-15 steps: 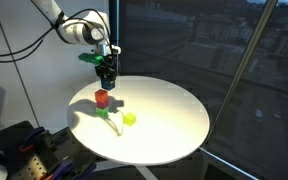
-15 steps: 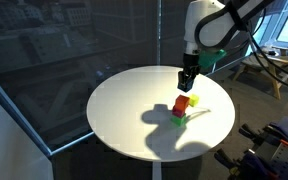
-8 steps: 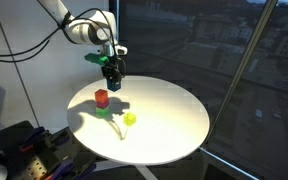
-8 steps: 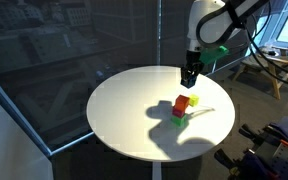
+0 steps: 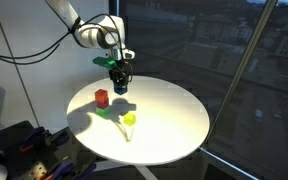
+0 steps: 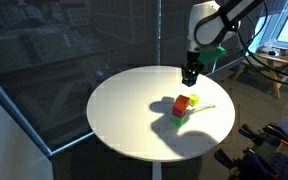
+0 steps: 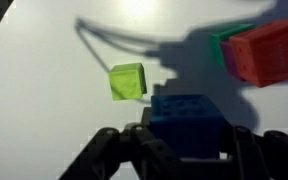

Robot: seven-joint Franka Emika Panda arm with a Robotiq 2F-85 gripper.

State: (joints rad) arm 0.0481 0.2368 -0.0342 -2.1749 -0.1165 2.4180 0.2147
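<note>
Blue block (image 7: 189, 120) is clamped in our hand (image 5: 120, 86), lifted above the white worktop (image 7: 44, 100). Farther off lie a yellow-green cube (image 7: 128, 81) and a red cube (image 7: 269, 50) stacked above a green cube (image 7: 222, 42). We think a weak grip could drop the block onto them.

Matt table (image 5: 174, 120), plastic blue block (image 7: 189, 118)

Most of the round table (image 5: 174, 125) lies bare and open. The red block (image 5: 101, 97), green block (image 6: 178, 113) and yellow block (image 5: 129, 119) crowd one side; the gripper (image 5: 120, 87), clamping a blue block (image 7: 189, 118), hangs over that side.
</note>
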